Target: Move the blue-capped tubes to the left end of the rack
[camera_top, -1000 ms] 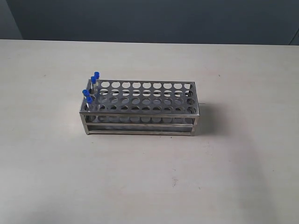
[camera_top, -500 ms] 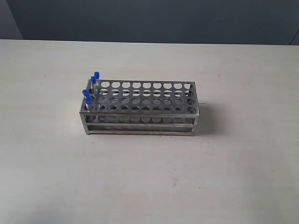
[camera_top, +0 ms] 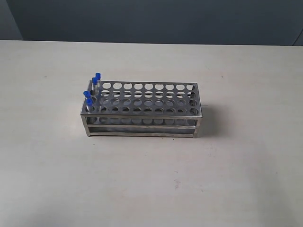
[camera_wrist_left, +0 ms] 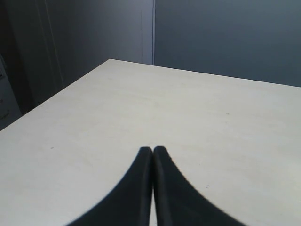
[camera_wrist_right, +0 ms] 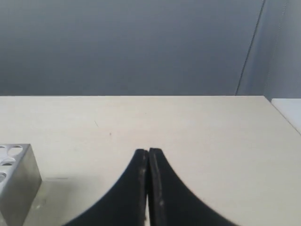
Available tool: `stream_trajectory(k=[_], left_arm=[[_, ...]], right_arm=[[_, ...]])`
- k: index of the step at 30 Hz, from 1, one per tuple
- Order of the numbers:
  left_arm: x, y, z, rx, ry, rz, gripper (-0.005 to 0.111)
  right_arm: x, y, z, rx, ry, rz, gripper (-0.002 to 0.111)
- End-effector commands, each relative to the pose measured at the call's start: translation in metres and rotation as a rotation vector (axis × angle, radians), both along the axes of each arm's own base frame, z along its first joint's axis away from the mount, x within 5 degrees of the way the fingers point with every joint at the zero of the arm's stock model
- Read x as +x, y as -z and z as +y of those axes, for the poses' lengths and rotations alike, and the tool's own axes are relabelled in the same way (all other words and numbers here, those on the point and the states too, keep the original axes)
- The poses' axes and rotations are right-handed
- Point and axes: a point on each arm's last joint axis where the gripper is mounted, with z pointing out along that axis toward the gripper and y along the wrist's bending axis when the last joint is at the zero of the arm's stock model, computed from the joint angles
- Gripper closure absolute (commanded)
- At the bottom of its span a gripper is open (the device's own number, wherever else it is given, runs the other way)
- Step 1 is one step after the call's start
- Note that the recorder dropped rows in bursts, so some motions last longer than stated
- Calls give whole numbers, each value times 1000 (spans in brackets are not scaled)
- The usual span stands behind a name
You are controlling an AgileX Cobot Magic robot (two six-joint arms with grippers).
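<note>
The steel rack (camera_top: 142, 109) stands in the middle of the table in the exterior view. Several blue-capped tubes (camera_top: 92, 92) stand upright in the holes at its left end, one per row. Neither arm shows in the exterior view. In the left wrist view my left gripper (camera_wrist_left: 153, 149) is shut with nothing between its black fingers, over bare tabletop. My right gripper (camera_wrist_right: 148, 151) is shut and empty too. A corner of the rack (camera_wrist_right: 16, 181) shows at the edge of the right wrist view, apart from the gripper.
The pale table (camera_top: 236, 179) spreads wide on all sides of the rack. A dark wall (camera_top: 151, 19) runs behind the far edge. The left wrist view shows a table corner (camera_wrist_left: 110, 60) ahead.
</note>
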Motion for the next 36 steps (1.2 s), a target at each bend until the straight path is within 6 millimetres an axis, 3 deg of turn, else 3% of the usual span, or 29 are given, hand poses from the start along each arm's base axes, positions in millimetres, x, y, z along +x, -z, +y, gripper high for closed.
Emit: stream_trajectory(k=[1, 4, 15, 24, 36], left_arm=[[0, -1, 0, 0, -2, -5, 106], [0, -1, 0, 0, -2, -5, 106], [0, -1, 0, 0, -2, -5, 106], [0, -1, 0, 0, -2, -5, 106], [0, 0, 0, 0, -3, -3, 106]], right_arm=[[-11, 20, -2, 95, 29, -68, 108], [-18, 37, -5, 129, 72, -69, 108], [-26, 56, -8, 90, 110, -56, 108], [-29, 67, -8, 38, 107, 59, 108], [-29, 67, -8, 31, 102, 59, 108]])
